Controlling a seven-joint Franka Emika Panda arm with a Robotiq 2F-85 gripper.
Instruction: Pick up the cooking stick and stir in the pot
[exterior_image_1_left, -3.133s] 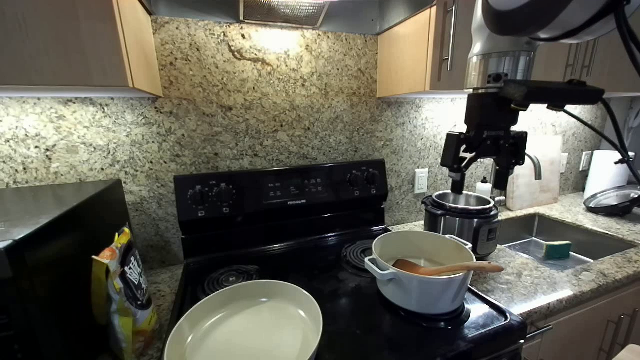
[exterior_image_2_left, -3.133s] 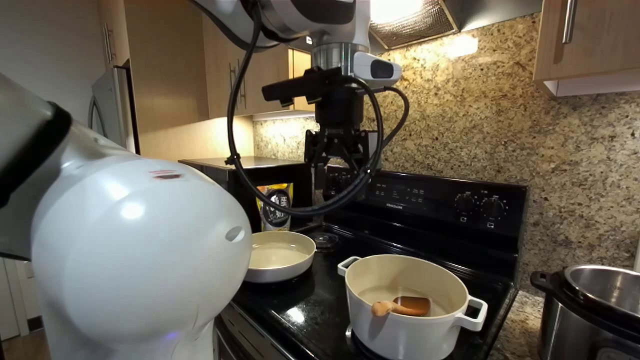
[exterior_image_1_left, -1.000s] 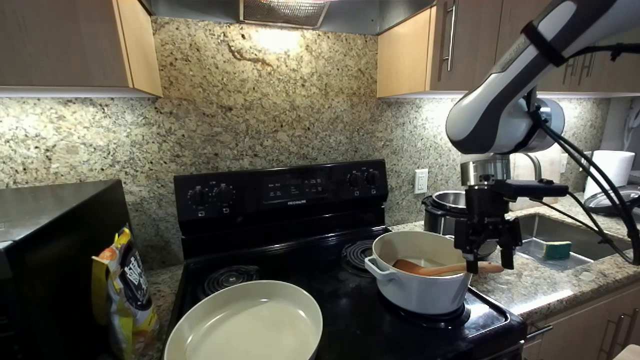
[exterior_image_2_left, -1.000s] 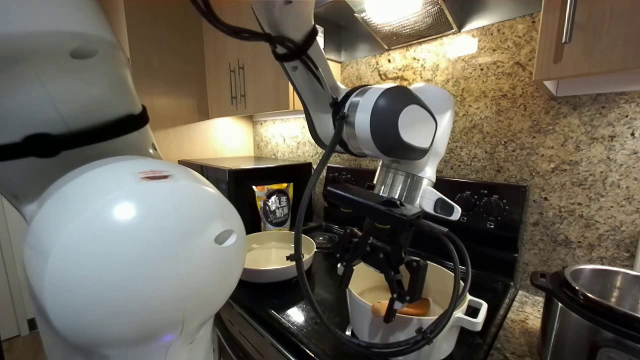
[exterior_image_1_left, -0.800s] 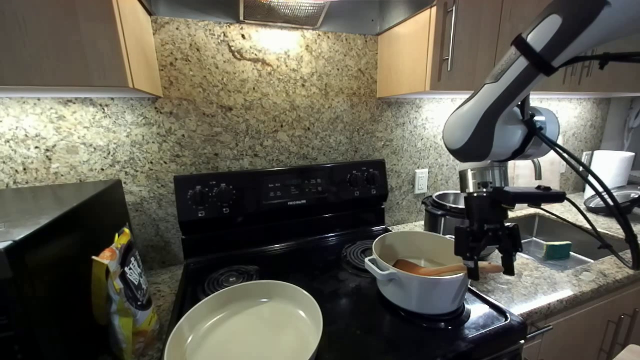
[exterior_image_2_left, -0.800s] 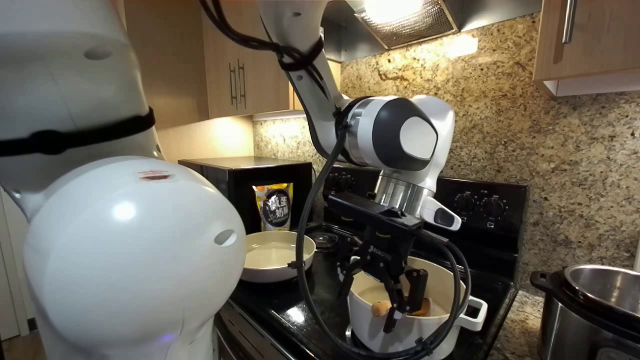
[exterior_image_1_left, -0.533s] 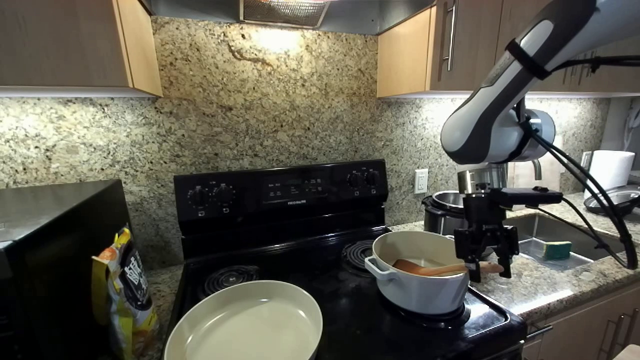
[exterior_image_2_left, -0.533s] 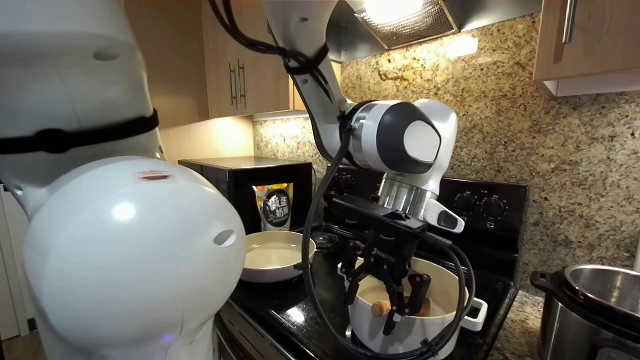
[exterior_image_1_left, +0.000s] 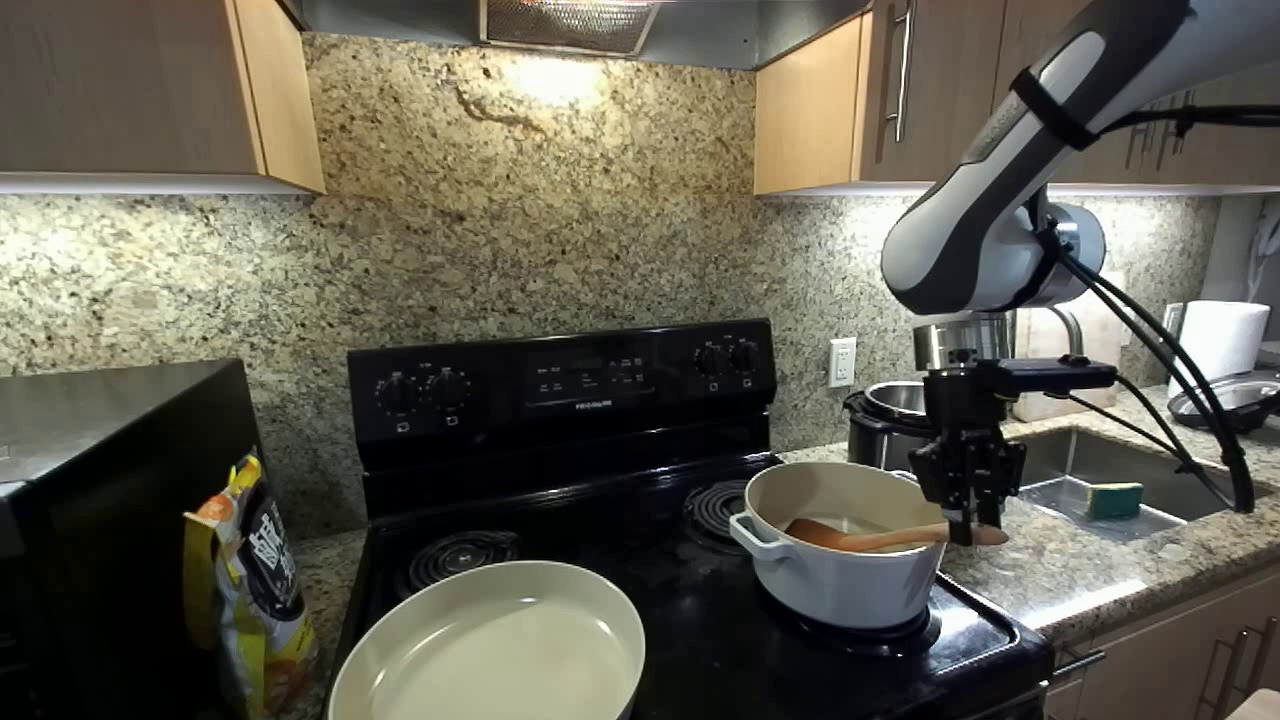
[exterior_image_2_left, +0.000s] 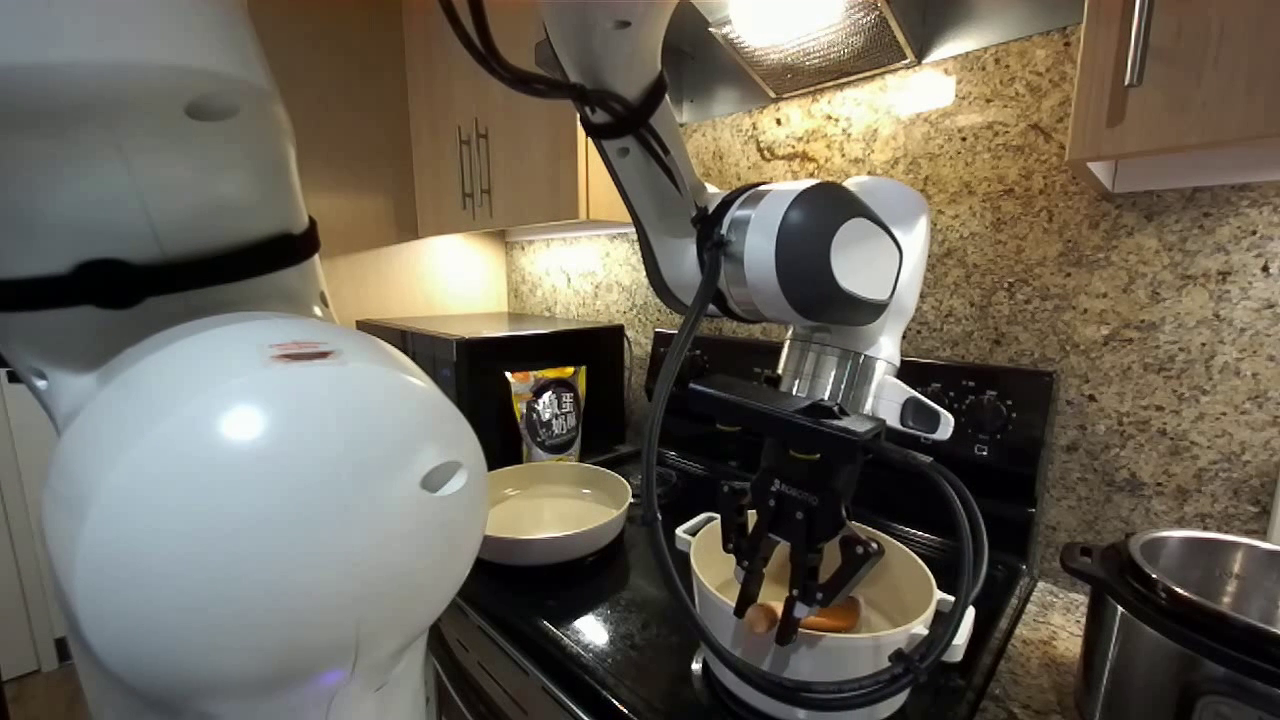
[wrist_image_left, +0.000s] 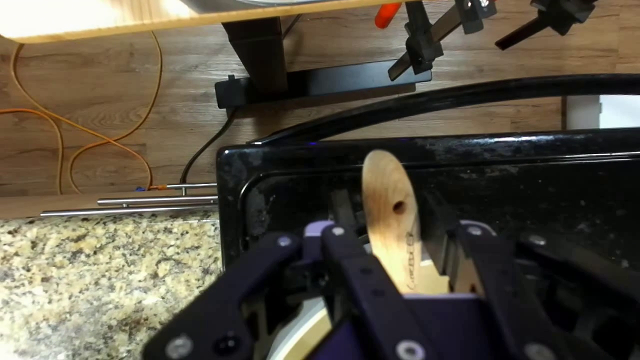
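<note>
The cooking stick (exterior_image_1_left: 870, 542), light-brown wood, leans across the rim of the white pot (exterior_image_1_left: 840, 585). Its flat end lies inside and its handle juts out over the side. In an exterior view the pot (exterior_image_2_left: 850, 652) is partly covered by the arm's cable. My gripper (exterior_image_1_left: 970, 534) points down at the jutting handle, its jaws partly drawn together. In the wrist view the handle of the stick (wrist_image_left: 384, 187) passes between the two fingers of the gripper (wrist_image_left: 388, 211). Narrow gaps show on either side of the wood, so no firm hold is visible.
A large shallow white dish (exterior_image_1_left: 500, 640) sits on the stove's near left. Behind the pot stands a steel cooker (exterior_image_1_left: 880, 440). The arm's cable (exterior_image_2_left: 652, 470) loops low in front of the pot. A sink (exterior_image_1_left: 1060, 460) lies to the right, a snack bag (exterior_image_1_left: 265, 590) at left.
Since three seconds ago my gripper has come down from high above the stove near the pot to the stick's handle. Over the last half second its jaws have narrowed around the handle. The stick looks unmoved.
</note>
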